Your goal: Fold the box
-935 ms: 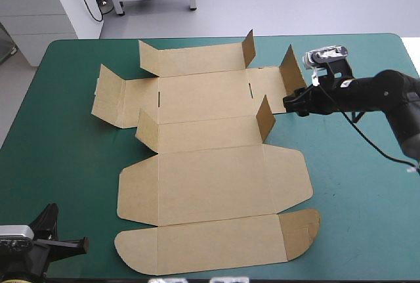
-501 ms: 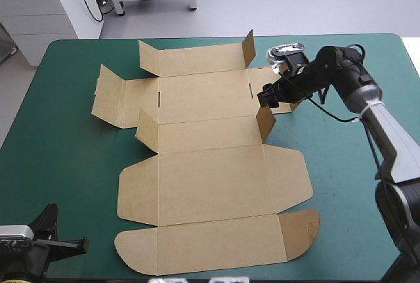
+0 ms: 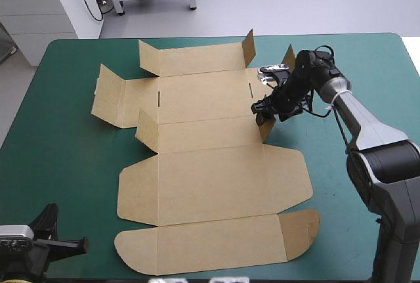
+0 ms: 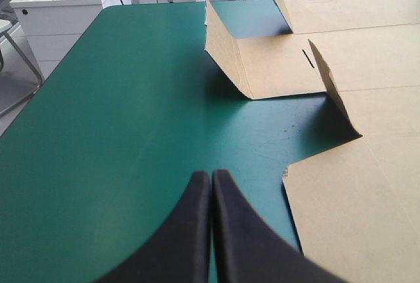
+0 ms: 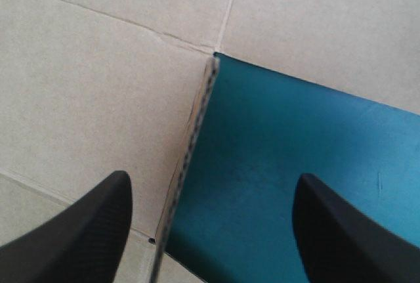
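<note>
I have the box (image 3: 210,178) lying mostly flat across the middle of the bench (image 3: 59,165), with only its small corner flaps standing up. One upright flap (image 5: 187,165) stands edge-on between my right fingers (image 5: 85,224), which are spread wide apart. Brown board lies under one finger and the teal-green cover (image 5: 275,138) under the other. My left fingers (image 4: 200,230) are pressed together on nothing, with the box's nearest edge ahead of them and off to one side.
</note>
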{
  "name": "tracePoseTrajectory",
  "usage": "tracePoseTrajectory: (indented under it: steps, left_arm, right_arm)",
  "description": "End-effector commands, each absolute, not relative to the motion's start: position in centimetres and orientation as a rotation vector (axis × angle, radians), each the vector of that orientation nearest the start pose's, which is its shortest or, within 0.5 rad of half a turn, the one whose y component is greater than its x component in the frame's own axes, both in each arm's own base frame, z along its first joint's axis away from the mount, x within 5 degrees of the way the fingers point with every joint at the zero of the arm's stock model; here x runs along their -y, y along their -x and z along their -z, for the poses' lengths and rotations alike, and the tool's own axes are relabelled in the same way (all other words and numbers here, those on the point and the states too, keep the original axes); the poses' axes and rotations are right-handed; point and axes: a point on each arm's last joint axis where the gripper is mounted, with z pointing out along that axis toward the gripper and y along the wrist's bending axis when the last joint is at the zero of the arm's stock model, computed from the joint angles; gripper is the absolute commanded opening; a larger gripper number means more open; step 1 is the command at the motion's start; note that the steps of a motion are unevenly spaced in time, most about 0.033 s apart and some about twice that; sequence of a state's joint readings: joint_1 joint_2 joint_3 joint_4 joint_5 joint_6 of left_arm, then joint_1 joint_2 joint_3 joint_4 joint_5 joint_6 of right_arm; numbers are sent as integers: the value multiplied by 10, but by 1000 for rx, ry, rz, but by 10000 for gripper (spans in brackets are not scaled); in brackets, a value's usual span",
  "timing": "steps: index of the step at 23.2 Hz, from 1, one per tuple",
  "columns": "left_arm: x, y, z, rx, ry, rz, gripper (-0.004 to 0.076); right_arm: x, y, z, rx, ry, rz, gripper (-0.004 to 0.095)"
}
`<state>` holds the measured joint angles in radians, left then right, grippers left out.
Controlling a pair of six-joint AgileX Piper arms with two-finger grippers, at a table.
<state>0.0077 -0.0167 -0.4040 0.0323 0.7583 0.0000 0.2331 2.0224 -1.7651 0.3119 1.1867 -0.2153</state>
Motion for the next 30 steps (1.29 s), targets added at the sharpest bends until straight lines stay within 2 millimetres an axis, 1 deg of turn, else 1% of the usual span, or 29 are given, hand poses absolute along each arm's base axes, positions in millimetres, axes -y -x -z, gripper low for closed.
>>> tracePoseTrajectory:
  steps: [1,2,3,4,5,6,7,9,10,11,12,13,14,16,17,19,23,27,30]
  left_arm:
    - [-2,-11,-289,-1719,-2,-37,-8]
    - [-2,-11,-289,-1719,-2,-37,-8]
    - [-2,-11,-289,-1719,-2,-37,-8]
    - [-2,-11,-289,-1719,-2,-37,-8]
    - [-2,-11,-289,-1719,-2,-37,-8]
    - [-2,-11,-289,-1719,-2,-37,-8]
    - [-2,-11,-289,-1719,-2,-37,-8]
    - [-2,-11,-289,-1719,-2,-37,-8]
    - [-2,-11,-289,-1719,-2,-37,-8]
    - [-2,-11,-289,-1719,-2,-37,-8]
    - [-2,-11,-289,-1719,-2,-37,-8]
    - [-2,-11,-289,-1719,-2,-37,-8]
    - [-2,-11,-289,-1719,-2,-37,-8]
    - [-2,-11,-289,-1719,-2,-37,-8]
    - [-2,-11,-289,-1719,-2,-37,-8]
    - [-2,-11,-289,-1719,-2,-37,-8]
    - [-2,-11,-289,-1719,-2,-37,-8]
    - [-2,-11,-289,-1719,-2,-37,-8]
    - [-2,-11,-289,-1719,-2,-37,-8]
  right_arm:
    - [-129,-406,-288,-2746,552,-476,384]
    - [-131,-406,-289,-2739,575,-475,297]
    - [-137,-405,-292,-2707,632,-483,60]
    - [-139,-405,-295,-2691,653,-483,-20]
    - [-144,-405,-302,-2658,706,-483,-7]
    - [-147,-405,-306,-2650,770,-482,-21]
    - [-149,-406,-309,-2639,794,-478,-21]
    - [-152,-408,-313,-2548,942,-473,-21]
    - [-155,-408,-316,-2453,1102,-452,-21]
    - [-156,-408,-319,-2400,1180,-424,-21]
    - [-160,-408,-325,-2284,1330,-371,-21]
    - [-161,-408,-328,-2198,1431,-340,-21]
    - [-163,-408,-333,-2047,1586,-290,-21]
    - [-166,-408,-340,-1899,1695,-239,-21]
    - [-167,-411,-346,-1822,1717,-187,-21]
    - [-169,-415,-357,-1719,1705,-120,-21]
    - [-173,-418,-364,-1598,1717,-91,-21]
    - [-177,-418,-362,-1574,1717,-120,-21]
    - [-182,-419,-357,-1614,1693,-158,-21]
